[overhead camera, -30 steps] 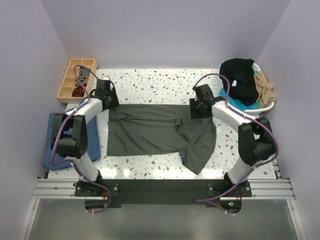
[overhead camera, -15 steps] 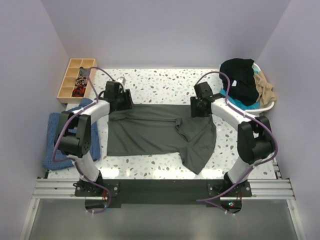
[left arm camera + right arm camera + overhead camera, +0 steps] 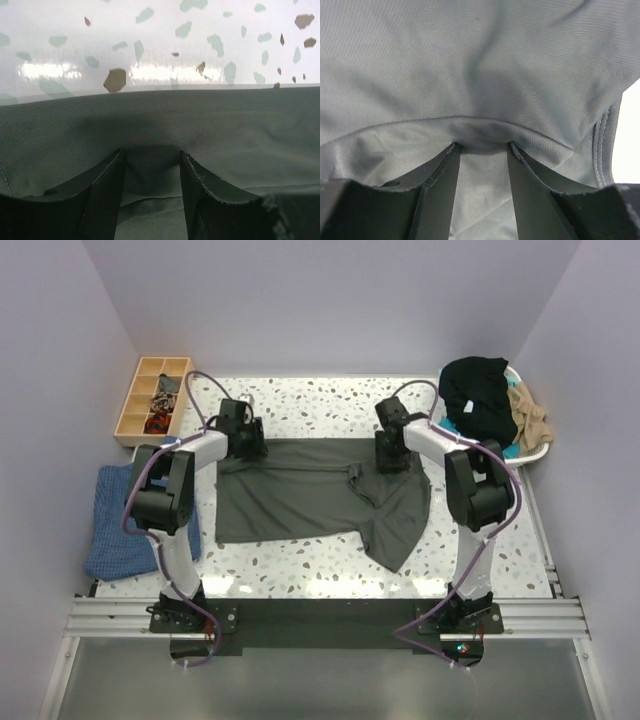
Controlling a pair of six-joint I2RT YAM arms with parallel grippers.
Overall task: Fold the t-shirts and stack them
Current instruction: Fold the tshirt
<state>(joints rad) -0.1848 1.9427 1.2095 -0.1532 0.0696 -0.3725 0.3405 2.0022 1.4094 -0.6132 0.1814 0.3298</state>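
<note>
The charcoal-grey t-shirt (image 3: 300,500) lies spread across the middle of the table, with its right sleeve folded inward and one corner hanging toward the near right. My left gripper (image 3: 245,443) is at its far-left edge and my right gripper (image 3: 390,454) at its far-right edge. In the left wrist view the fingers (image 3: 151,150) stand narrowly apart with the grey cloth (image 3: 225,120) puckered between them. In the right wrist view the fingers (image 3: 482,145) stand apart over a bent hem of the cloth (image 3: 470,60).
A white basket (image 3: 541,450) at the far right holds a black shirt (image 3: 482,392), a tan one (image 3: 531,420) and a teal one (image 3: 470,446). A wooden compartment tray (image 3: 140,390) stands at the far left. A blue folded cloth (image 3: 120,525) lies at the left edge.
My left gripper moved right from the shirt's left corner onto its far edge. My right gripper moved away and slightly left. The whole shirt shifted a little toward the far side.
</note>
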